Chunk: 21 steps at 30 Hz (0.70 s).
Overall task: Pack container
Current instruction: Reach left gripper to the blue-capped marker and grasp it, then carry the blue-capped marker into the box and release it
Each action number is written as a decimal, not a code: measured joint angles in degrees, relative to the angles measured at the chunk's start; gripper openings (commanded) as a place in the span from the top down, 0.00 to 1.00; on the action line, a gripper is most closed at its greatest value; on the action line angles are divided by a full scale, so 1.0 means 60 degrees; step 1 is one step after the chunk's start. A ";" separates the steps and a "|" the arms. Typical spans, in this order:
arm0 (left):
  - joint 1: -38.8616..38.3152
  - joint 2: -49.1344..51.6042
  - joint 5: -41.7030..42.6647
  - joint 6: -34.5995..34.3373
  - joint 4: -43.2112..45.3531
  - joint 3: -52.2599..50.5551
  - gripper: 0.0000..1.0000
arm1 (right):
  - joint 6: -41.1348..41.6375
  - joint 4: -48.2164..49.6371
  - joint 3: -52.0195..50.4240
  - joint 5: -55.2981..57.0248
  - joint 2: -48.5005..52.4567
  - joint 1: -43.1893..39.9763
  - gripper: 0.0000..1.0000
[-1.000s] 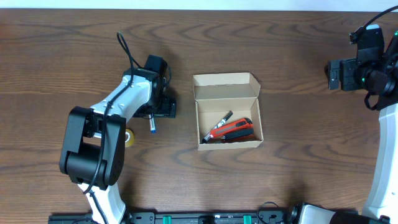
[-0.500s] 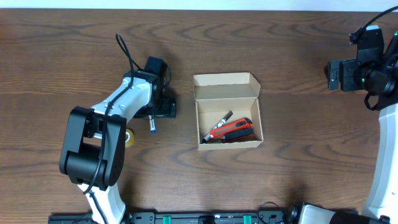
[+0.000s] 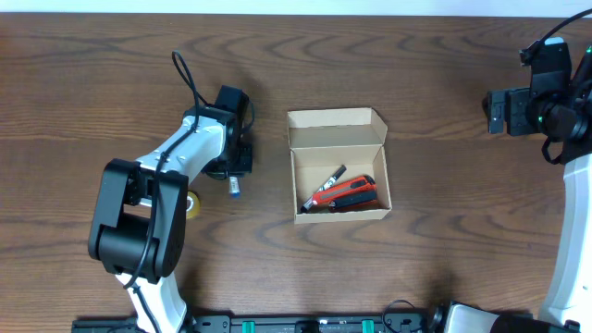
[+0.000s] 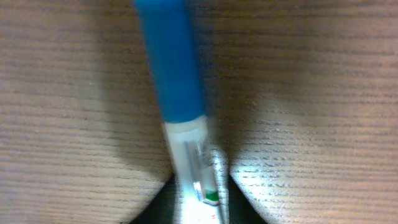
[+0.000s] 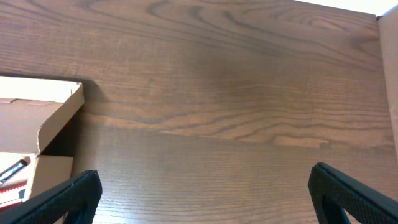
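Note:
The container (image 3: 335, 130) is a tan cardboard box with its flap lid standing open at mid-table; a black marker (image 3: 334, 175) and a red tool (image 3: 350, 192) lie inside. Its lid corner shows in the right wrist view as the container (image 5: 43, 106). To its left, my left gripper (image 3: 236, 172) is shut on a marker (image 3: 235, 189) with a white barrel and a blue cap. In the left wrist view the marker (image 4: 171, 68) runs up from between the dark jaws of the left gripper (image 4: 199, 208), low over the wood. My right gripper (image 3: 497, 111) stands open far right, nothing between its fingertips (image 5: 68, 199).
A small yellow roll of tape (image 3: 192, 204) lies beside the left arm's base link. The right wrist view shows bare brown wood between the container and the table's right edge (image 5: 387, 74).
My left gripper's jaws have closed in on the blue-capped marker, which shifted slightly right. The right arm and the container have not moved.

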 measured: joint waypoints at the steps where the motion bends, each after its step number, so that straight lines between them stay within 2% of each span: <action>1: 0.0000 -0.0033 -0.0011 0.0011 -0.0011 -0.0004 0.94 | -0.0004 0.0007 -0.0004 -0.0004 0.0000 0.0000 0.01; 7: 0.0011 -0.0040 0.0211 0.0157 -0.0015 -0.0015 0.94 | -0.0004 0.0080 -0.0004 0.0000 0.0000 -0.0004 0.01; 14: 0.0007 -0.0244 0.1242 0.1140 -0.0233 -0.0011 0.94 | 0.0011 0.0102 -0.0004 0.0004 0.0000 -0.0262 0.01; 21: -0.0149 -0.2597 0.1621 0.2280 -0.0696 0.0714 0.94 | 0.0069 0.0095 -0.0004 0.0000 0.0000 -0.0382 0.01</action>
